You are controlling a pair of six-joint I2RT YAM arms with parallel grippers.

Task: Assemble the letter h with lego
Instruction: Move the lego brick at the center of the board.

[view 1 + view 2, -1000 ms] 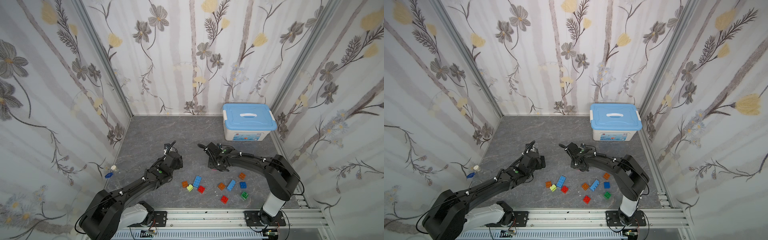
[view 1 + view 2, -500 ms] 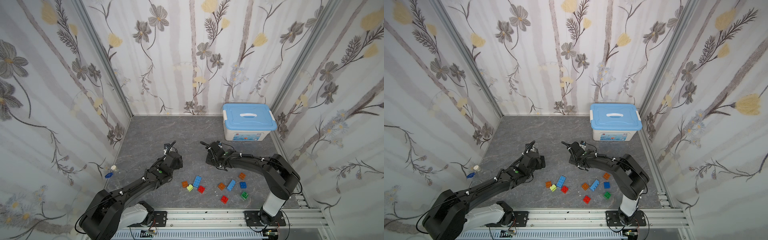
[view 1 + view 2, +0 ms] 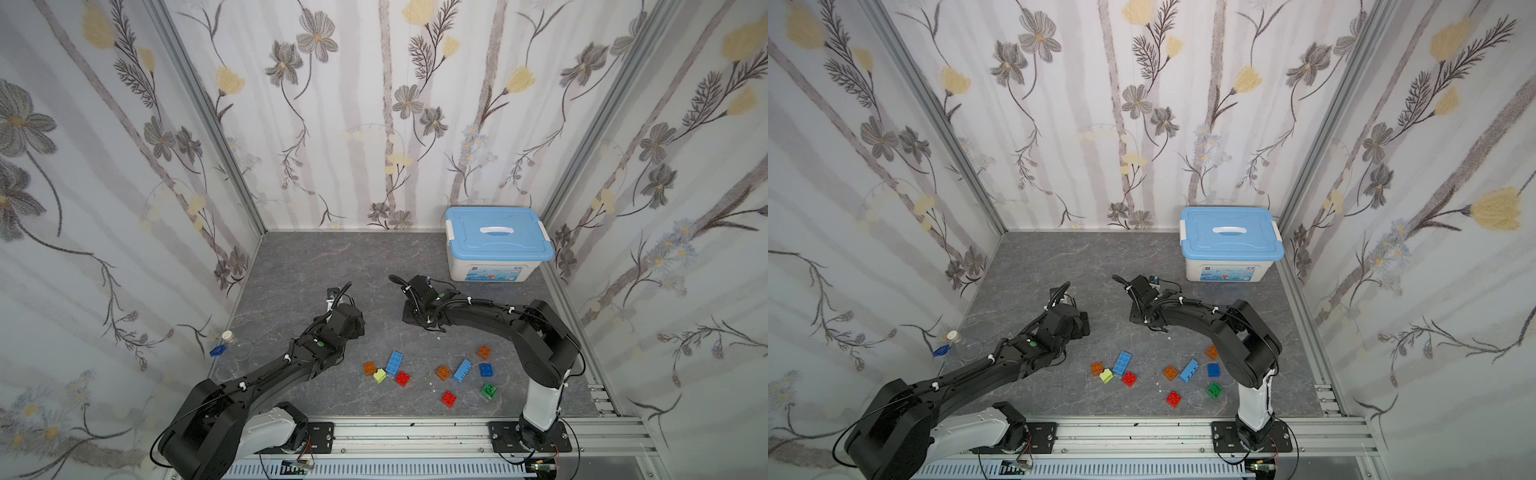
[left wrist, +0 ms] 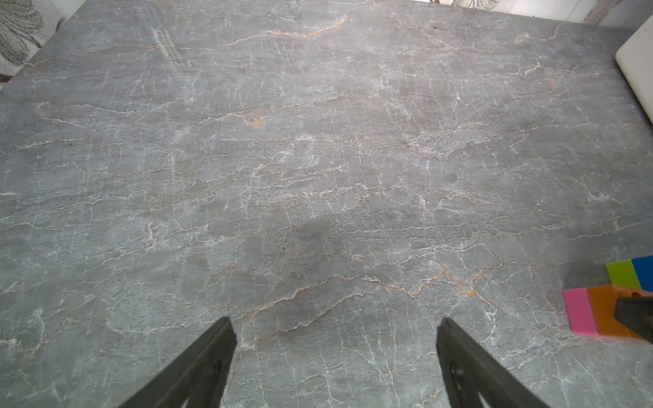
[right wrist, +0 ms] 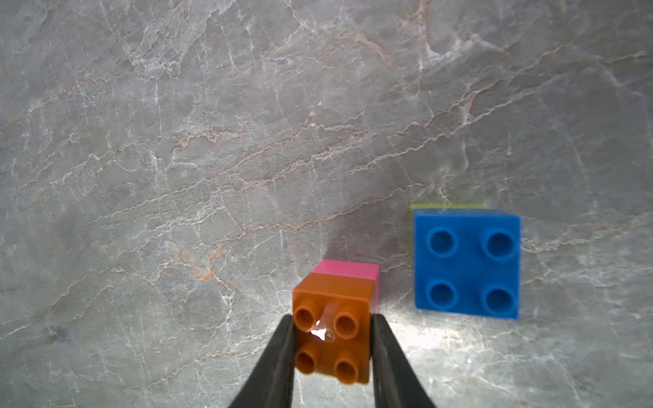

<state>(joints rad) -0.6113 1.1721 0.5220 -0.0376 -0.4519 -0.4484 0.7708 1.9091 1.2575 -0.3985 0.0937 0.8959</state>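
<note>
10 loose lego bricks [image 3: 443, 372] lie at the front of the gray table [image 3: 316, 266]: 3 orange, 2 red, 2 long light-blue, 1 blue, 1 green, 1 lime. Label on box [image 3: 494, 266] too small to read. The right gripper [image 5: 332, 318] pinches the orange brick [image 5: 332, 353] sitting on a pink brick [image 5: 344, 269], next to a blue-on-lime stack [image 5: 466, 265]. The left gripper [image 4: 335, 319] is wide open w/ nothing in it.

Pink-orange stack [image 4: 583, 314] — partly behind right fingers [image 4: 636, 316]; lime-blue stack [image 4: 625, 273] cut by view edge.
</note>
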